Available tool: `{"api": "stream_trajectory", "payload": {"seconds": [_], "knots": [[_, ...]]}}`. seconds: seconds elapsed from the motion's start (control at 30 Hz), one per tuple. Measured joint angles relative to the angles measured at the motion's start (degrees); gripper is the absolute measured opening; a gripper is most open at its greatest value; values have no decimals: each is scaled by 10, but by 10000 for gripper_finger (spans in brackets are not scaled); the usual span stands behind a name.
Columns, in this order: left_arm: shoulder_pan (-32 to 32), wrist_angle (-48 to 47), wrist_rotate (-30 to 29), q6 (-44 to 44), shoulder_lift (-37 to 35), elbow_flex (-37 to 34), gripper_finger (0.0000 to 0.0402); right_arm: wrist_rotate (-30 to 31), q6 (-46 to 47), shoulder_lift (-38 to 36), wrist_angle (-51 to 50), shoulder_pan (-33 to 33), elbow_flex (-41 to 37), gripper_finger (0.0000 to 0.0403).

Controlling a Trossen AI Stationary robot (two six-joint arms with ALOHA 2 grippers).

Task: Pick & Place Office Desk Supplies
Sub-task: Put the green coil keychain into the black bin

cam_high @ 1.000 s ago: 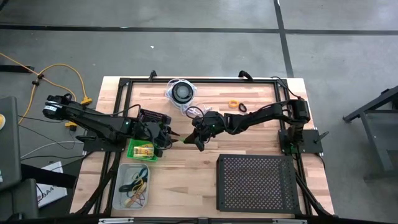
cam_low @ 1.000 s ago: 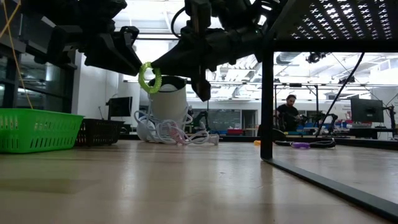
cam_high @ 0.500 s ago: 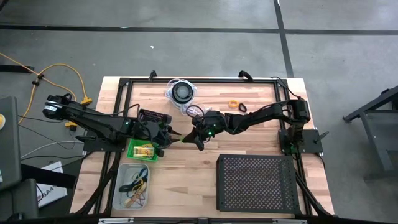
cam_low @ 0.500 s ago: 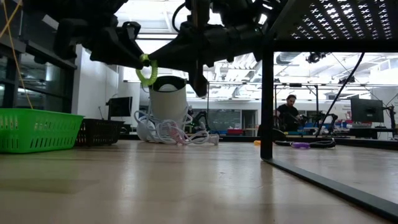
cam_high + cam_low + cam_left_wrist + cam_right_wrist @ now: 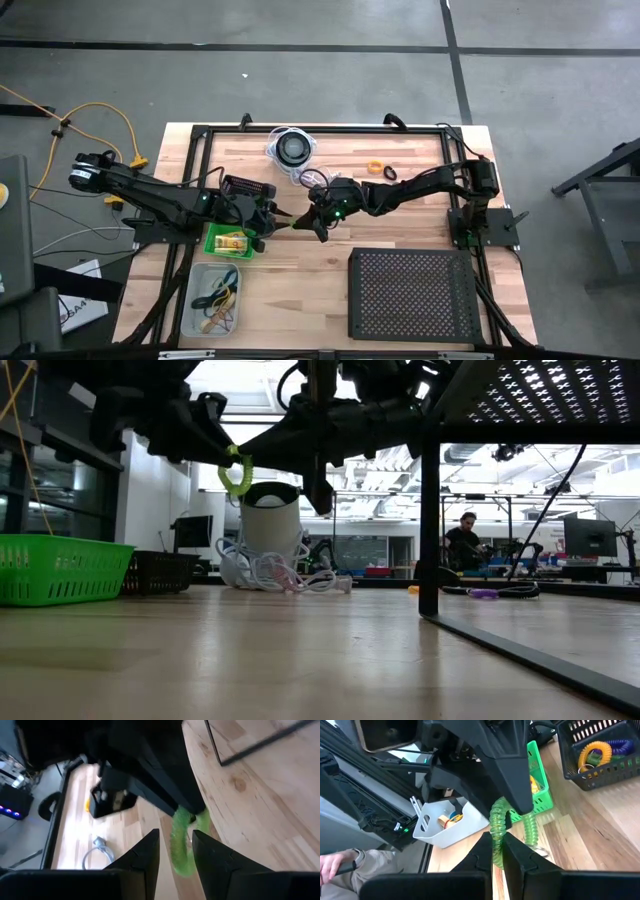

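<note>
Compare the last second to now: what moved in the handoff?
The left gripper rose a little, its fingers part open around the green coil ring, which turned from face-on to more edge-on. The right gripper holds it in both. The green basket, black perforated tray and corded disc stayed put.

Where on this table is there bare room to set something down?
Bare wood lies between the clear bin and the black perforated tray, and at the far right corner past the orange ring. The middle is crowded: both tools meet at the green coil ring.
</note>
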Motion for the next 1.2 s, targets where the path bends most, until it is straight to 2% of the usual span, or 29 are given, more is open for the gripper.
{"api": "stream_trajectory", "payload": {"seconds": [0.2, 0.43, 1.2], "knots": [[8, 28, -5, -4, 0, 0, 109, 1, 0, 0, 0, 0, 0, 11], [25, 18, -17, -52, 0, 0, 109, 1, 0, 0, 10, 0, 0, 11], [26, 26, 4, -50, 0, 0, 108, 0, 0, 0, 13, 0, 0, 11]]}}
